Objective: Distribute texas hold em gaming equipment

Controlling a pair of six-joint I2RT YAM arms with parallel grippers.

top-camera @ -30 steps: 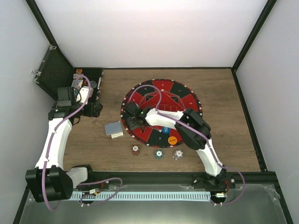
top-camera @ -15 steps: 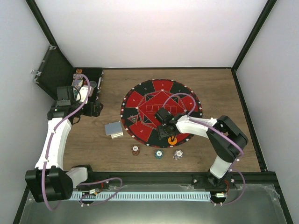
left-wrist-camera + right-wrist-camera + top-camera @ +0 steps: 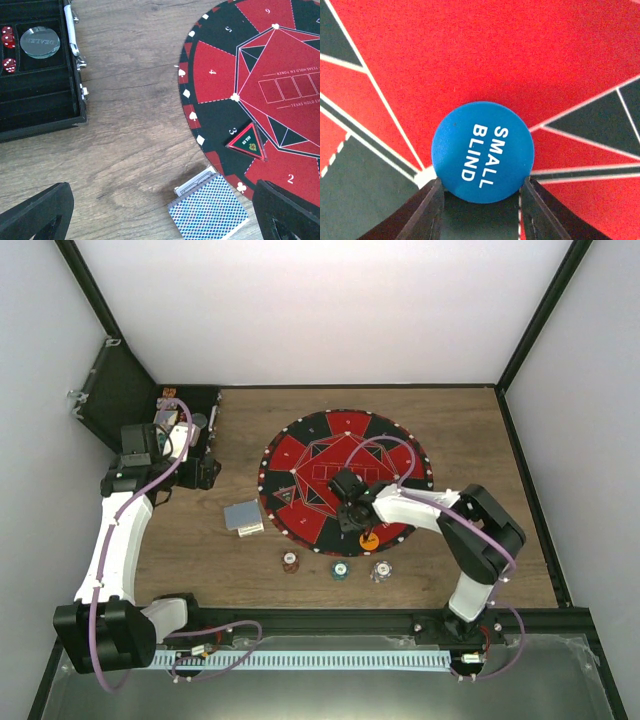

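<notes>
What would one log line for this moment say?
right hand: shut on small blind button, over mat | left hand: open, empty, card deck below

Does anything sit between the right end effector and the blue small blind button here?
Nothing visible does. The right end effector has its fingers against both sides of the blue small blind button, which sits over the red-and-black mat. The wrist view shows nothing else near it.

Bright even light, soft shadows, sharp focus.
</notes>
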